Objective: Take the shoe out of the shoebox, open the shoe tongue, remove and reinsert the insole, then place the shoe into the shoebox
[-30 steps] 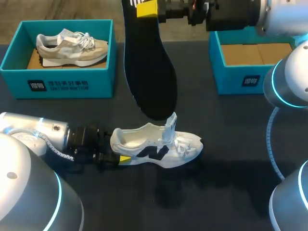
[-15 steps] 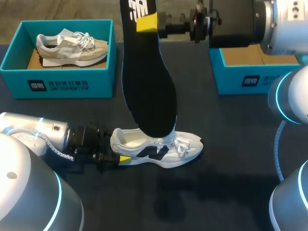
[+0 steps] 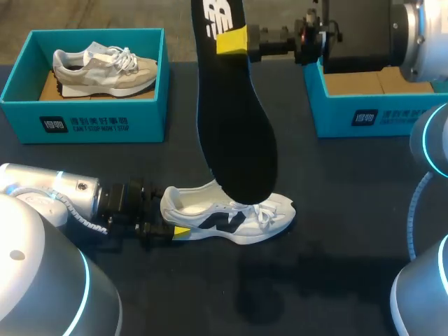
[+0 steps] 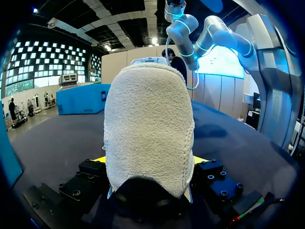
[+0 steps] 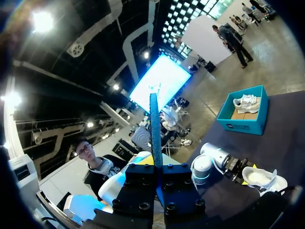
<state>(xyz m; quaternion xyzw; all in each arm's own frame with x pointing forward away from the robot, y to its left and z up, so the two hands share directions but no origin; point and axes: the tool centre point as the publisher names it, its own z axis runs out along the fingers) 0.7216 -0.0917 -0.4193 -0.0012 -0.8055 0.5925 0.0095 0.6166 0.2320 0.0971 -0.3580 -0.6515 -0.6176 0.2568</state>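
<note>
The left hand (image 3: 179, 232) is clamped on the heel of the white shoe (image 3: 238, 218), which sits on the table (image 3: 336, 210). The black insole (image 3: 236, 133) hangs toe-down high above the shoe, pinched by the right hand (image 3: 232, 40). I think this is the put-it-back step. Next, its tip must slip inside, under the tongue.

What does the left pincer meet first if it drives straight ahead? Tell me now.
The white shoe: its heel sits clamped between the left pincer's fingers, so there is no gap to cross. Pushing on would likely just shove the shoe forward.
</note>
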